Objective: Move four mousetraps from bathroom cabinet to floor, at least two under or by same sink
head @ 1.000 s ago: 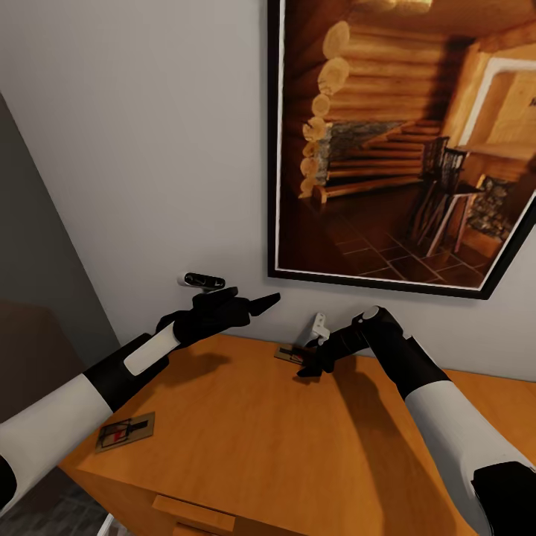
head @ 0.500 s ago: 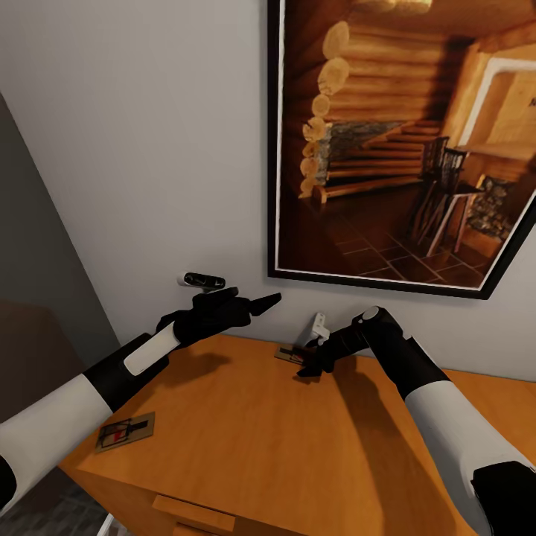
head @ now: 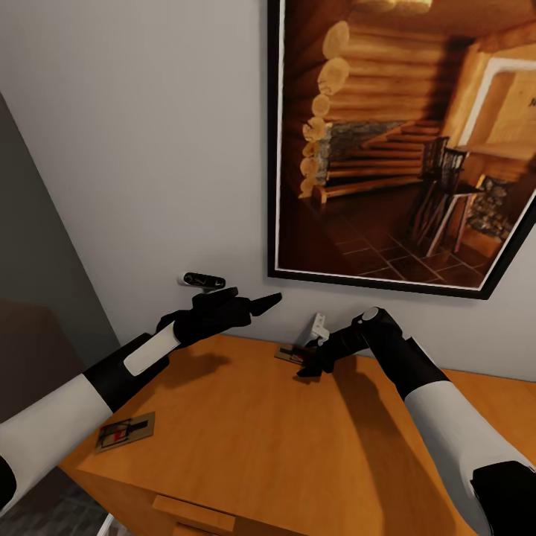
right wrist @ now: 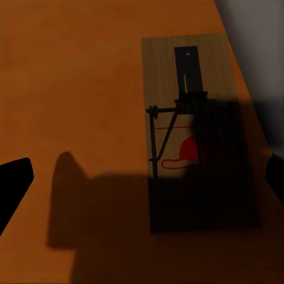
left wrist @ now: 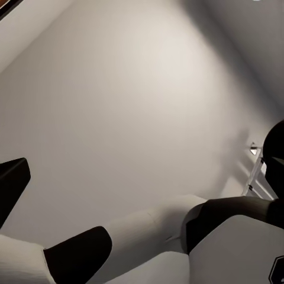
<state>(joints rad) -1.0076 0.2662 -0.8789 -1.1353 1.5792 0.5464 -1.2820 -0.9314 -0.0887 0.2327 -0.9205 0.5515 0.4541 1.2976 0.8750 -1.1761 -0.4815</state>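
Right gripper (head: 309,370), jaws wide, is hovering over a mousetrap (right wrist: 192,133) at cabinet (head: 246,439) back edge; left gripper (head: 249,304) is holding nothing. Another trap (head: 125,432) is sitting near left edge. None on floor yet.

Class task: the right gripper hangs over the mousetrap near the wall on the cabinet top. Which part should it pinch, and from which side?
Probably from above, across the two long edges of the mousetrap: it lies flat on the cabinet, and the right gripper is open astride it. Pinch the bare wood, clear of the wire.
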